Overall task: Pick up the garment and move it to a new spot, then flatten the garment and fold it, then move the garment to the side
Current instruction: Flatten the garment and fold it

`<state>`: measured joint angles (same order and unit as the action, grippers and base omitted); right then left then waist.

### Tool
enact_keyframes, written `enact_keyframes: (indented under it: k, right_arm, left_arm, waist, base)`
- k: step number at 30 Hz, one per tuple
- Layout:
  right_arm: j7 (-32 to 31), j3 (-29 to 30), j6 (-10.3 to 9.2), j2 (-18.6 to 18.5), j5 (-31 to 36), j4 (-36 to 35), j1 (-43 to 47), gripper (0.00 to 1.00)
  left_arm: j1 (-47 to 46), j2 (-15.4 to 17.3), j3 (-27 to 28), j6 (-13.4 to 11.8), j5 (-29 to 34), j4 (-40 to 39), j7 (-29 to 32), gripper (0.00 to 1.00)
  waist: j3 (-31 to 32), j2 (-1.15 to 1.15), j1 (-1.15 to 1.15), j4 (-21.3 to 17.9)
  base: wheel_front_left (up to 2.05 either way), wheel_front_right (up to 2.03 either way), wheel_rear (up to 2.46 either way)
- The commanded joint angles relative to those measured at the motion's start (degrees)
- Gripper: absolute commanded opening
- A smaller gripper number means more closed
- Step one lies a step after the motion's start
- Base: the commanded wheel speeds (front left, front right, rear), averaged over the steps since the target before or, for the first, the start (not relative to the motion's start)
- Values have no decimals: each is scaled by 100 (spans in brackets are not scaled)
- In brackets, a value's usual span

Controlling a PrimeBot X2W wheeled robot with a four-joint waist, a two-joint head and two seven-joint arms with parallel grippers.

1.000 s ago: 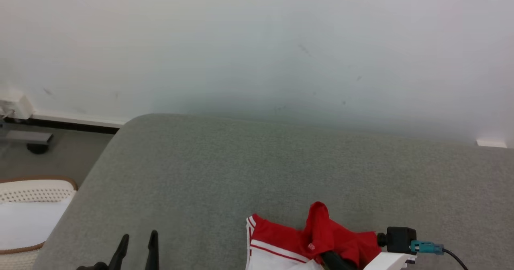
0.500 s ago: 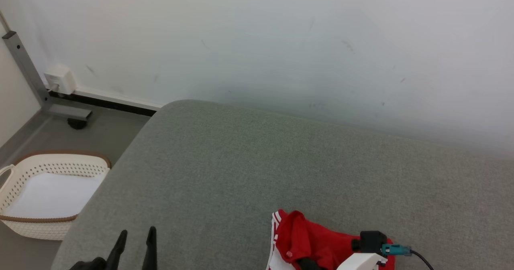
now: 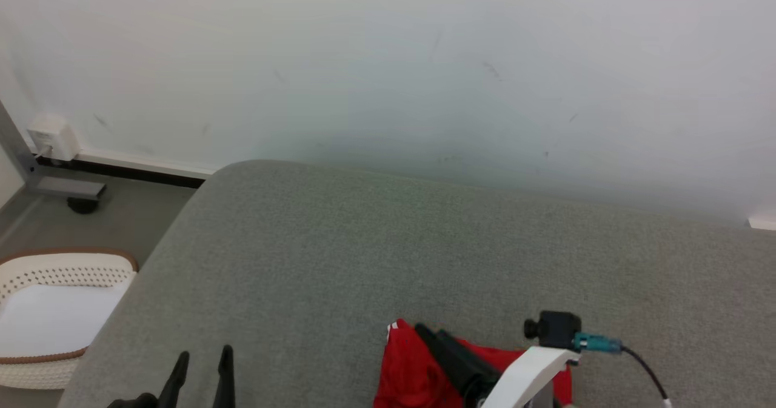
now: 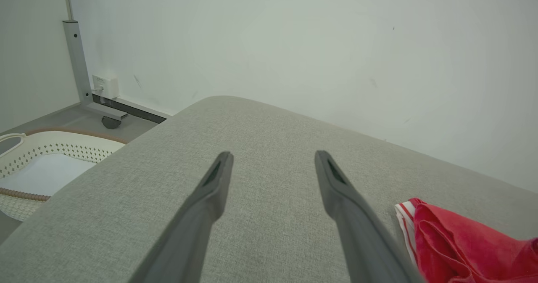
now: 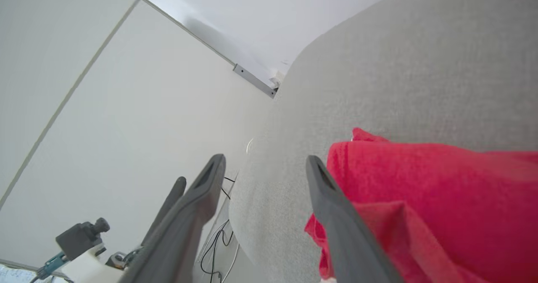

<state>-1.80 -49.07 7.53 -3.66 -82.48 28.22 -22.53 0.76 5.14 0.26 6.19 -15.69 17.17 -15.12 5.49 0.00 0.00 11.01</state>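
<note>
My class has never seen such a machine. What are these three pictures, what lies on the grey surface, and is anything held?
A wheeled robot with two arms, each ending in a two-fingered gripper. One picture looks down from its head; the others look along each wrist's fingers. A folded red garment lies on the grey cushion. The right gripper is open close by it, the left gripper open over bare cushion. Nothing is held. A white basket stands on the floor.

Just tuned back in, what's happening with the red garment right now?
The red garment lies folded on the grey cushion. The right gripper is at it with jaws open and nothing between them, so it is not held. The left gripper hangs open over bare cushion, apart from the cloth. The right gripper has just let go of the fold.
</note>
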Motion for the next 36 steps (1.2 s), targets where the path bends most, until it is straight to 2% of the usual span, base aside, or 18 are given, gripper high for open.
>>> enact_keyframes:
  k: [1,6,11,13,17,23,28,36]
  right_arm:
    - [145,107,-11,-257,92,-180,-118,100]
    - [675,418,-11,-1007,553,-620,-120,100]
    - [1152,652,-11,-1697,1391,-441,-68,100]
    - [1279,721,-11,-1821,1799,-225,-29,100]
    - [1371,856,-11,-1743,2340,134,105,100]
    - [1585,1293,-11,-1633,2947,250,382,100]
    - [1699,2157,-12,-1590,3837,45,723,100]
    - [1695,3908,-12,-1133,5505,-1121,1713,100]
  left_arm:
    - [82,3,21,-11,-59,-16,1,100]
    - [128,-29,57,-13,-61,-88,1,100]
    - [176,-75,58,-23,-51,-162,1,100]
    - [184,-97,54,-13,-60,-172,1,100]
    - [184,-118,34,7,-59,-175,1,100]
    - [189,-163,70,18,-109,-260,1,100]
    - [230,-186,132,6,-96,-397,1,100]
    - [299,-205,208,-5,-78,-501,1,100]
  waist:
    - [24,0,0,-92]
    - [71,0,0,-266]
    - [100,0,0,-367]
    - [103,0,0,-384]
    - [99,0,0,-386]
    - [105,0,0,-414]
    - [119,0,0,-567]
    - [130,0,0,-841]
  base:
    - [0,0,0]
    - [0,0,0]
    - [0,0,0]
    - [0,0,0]
    - [0,0,0]
    - [0,0,0]
    - [0,0,0]
    - [0,0,0]
